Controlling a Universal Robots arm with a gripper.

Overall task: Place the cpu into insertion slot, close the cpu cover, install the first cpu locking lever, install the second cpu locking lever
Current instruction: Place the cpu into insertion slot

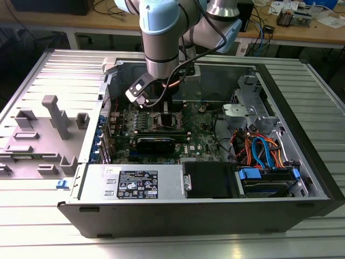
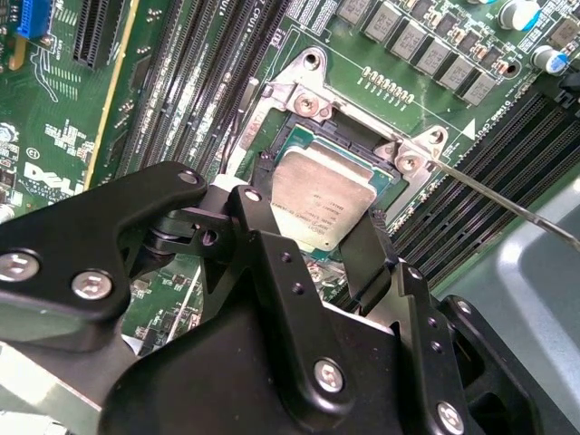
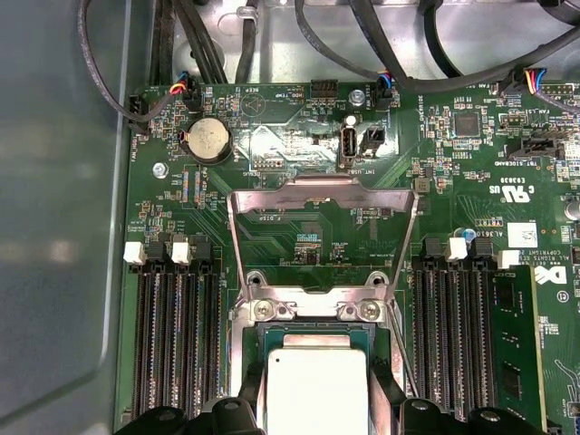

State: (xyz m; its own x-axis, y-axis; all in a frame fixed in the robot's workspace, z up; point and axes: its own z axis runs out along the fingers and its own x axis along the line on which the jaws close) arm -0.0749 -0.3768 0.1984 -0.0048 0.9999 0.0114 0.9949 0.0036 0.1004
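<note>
While reaching down inside the open computer case (image 1: 161,218), holds the cpu (image 2: 322,195) in the gripper (image 2: 313,228), with the black fingers (image 2: 256,222) drawn in narrow against two opposite edges of the chip. Poises it squarely over the insertion slot (image 2: 304,145); cannot tell whether seated or just above. Shows, in the first wrist view, the cpu cover (image 3: 326,188) standing open on its hinge at the socket's edge, not down on the chip. Shows too, in the second wrist view, a locking lever (image 2: 507,200), thin wire, reaching out from a socket corner over the memory slots (image 2: 507,145), not hooked down. Sits, in the exterior view, over the middle of the motherboard (image 1: 202,135), with a black card (image 1: 155,144) at the gripper's 6 o'clock and orange and blue cables (image 1: 259,151) toward 4 o'clock.
</note>
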